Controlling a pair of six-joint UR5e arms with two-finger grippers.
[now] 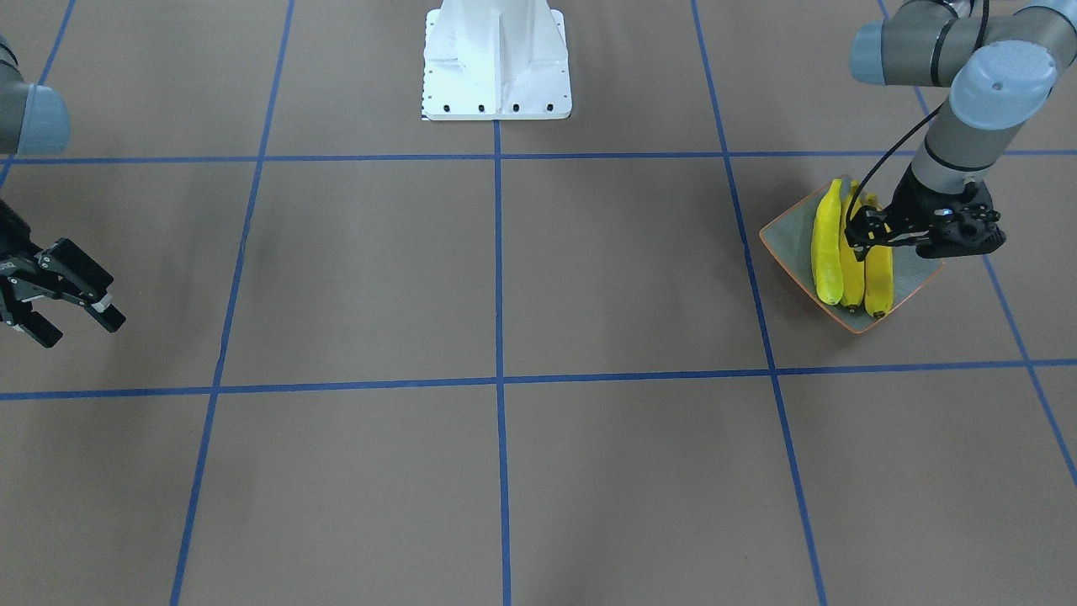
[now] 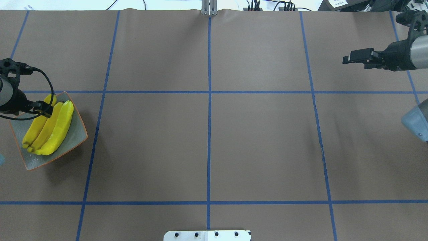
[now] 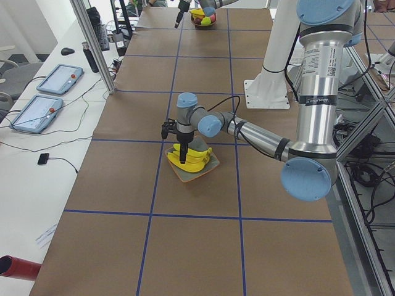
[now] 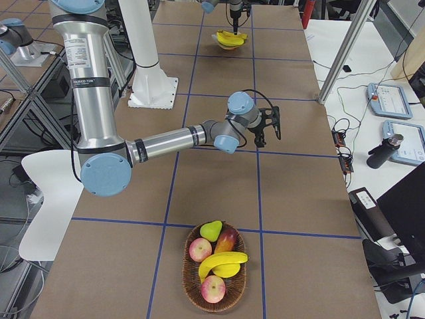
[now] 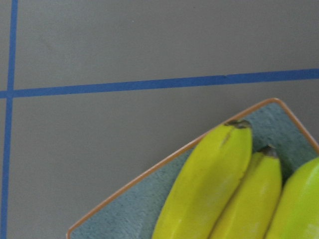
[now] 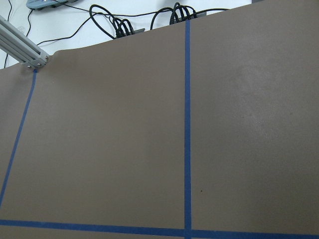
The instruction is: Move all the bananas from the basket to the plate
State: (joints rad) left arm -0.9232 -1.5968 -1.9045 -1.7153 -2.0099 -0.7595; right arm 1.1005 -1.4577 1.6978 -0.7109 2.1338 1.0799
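Three yellow bananas [image 1: 827,252] lie side by side on the grey-green plate [image 1: 787,240] with the orange rim. They also show in the overhead view [image 2: 57,129] and the left wrist view [image 5: 209,189]. My left gripper [image 1: 856,234] hangs just above their far ends, jaws apart, holding nothing. One more banana [image 4: 222,260] lies on top of the fruit in the wicker basket [image 4: 192,292] at the table's other end. My right gripper [image 1: 80,328] is open and empty above bare table, well short of the basket.
The basket also holds apples [image 4: 199,250], a pear [image 4: 211,230] and a mango. The white robot base [image 1: 496,63] stands at mid-table on the robot's side. Blue tape lines grid the brown table. Tablets and cables lie beyond the far edge.
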